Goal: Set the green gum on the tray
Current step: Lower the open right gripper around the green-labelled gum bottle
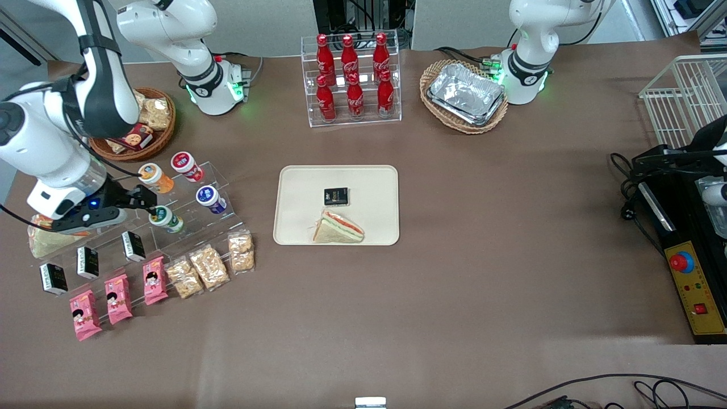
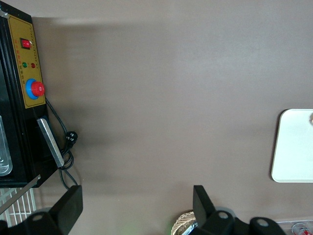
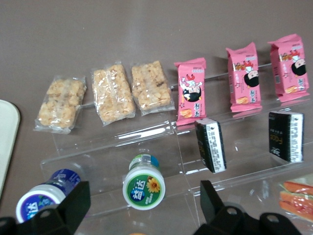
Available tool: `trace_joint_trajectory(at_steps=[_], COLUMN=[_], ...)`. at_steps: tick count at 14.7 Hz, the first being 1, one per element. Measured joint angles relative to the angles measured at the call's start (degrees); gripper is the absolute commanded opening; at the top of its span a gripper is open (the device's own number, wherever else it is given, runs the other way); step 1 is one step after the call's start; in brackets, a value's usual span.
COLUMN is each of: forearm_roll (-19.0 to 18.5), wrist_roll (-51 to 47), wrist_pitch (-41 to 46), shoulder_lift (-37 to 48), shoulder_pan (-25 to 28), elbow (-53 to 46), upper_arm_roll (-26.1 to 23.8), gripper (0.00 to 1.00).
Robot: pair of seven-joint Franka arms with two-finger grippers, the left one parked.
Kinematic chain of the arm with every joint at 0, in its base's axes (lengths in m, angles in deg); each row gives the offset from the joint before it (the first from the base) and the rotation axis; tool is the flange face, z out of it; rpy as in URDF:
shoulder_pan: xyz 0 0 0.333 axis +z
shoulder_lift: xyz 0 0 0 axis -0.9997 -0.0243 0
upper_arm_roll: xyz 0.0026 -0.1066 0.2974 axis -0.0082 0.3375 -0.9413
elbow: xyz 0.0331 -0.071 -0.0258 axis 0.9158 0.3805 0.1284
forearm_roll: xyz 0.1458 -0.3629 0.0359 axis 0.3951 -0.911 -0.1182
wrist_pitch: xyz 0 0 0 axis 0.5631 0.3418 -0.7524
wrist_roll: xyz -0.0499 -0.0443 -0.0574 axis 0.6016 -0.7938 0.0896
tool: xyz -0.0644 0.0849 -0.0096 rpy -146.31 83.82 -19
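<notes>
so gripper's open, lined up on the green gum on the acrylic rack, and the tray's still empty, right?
Not empty: the front view shows a sandwich and a small black packet on the tray. The rest holds: the gripper is open, lined up on the green gum.

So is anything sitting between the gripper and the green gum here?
Nothing visible: the gripper is open well above the green gum on the clear stand, the lid not yet between its fingers. The blue gum stands beside it, apart.

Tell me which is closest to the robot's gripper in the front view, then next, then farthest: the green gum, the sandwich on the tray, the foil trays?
1. Green gum, below the gripper.
2. Sandwich, on the tray.
3. Foil trays, toward the parked arm's end.
</notes>
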Motion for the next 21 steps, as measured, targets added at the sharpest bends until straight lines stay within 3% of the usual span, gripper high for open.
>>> trace_joint_trajectory(at_steps=[18,19,21], forearm_roll=[-0.3,-0.3,-0.3], wrist_roll=[0.1,0.1,0.3], wrist_pitch=[-24.8,-24.8,-24.8], shoulder_lift=[-4.0,-4.0,-4.0], shoulder_pan=[-0.3,-0.6,-1.1], elbow=[17.3,17.3,17.3], upper_arm_roll=[0.6,0.6,0.7], gripper=[1.00,0.94,0.47])
